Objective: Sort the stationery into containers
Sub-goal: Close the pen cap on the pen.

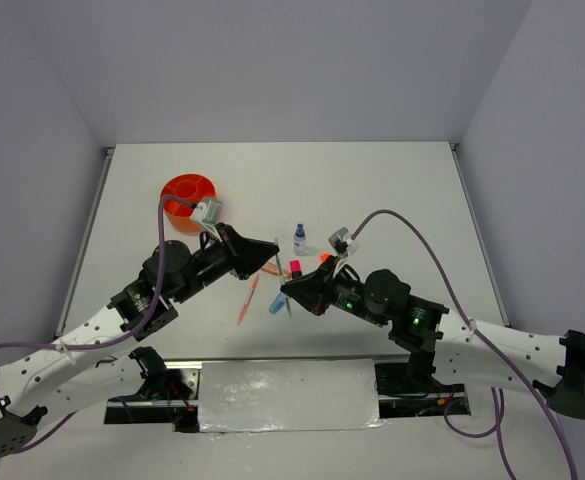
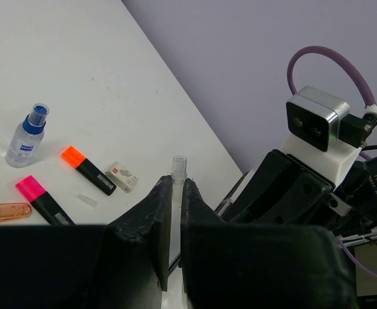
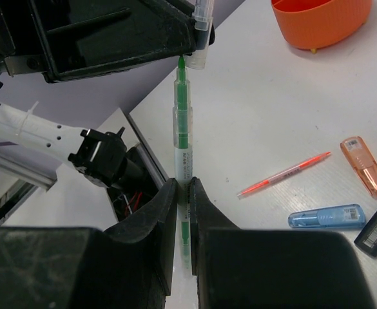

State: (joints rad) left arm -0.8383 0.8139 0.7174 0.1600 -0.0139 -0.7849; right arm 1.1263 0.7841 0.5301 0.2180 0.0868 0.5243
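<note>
On table [image 1: 392, 190] — two highlighters [image 2: 43, 201], one bottle [image 1: 299, 240], one cup [image 1: 189, 198]

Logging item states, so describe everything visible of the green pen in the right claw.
The slim green pen with a clear plastic barrel is uncapped, pinched low on its barrel by the shut right claw, held in the air. Barrel print is unreadable. Its pointed green tip is beside a clear plastic cap gripped by the left claw; contact is unclear.

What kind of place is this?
Most likely a robot lab's test booth: two robot arms bolted at a white table, plain grey walls around it, pens and an orange cup.
</note>
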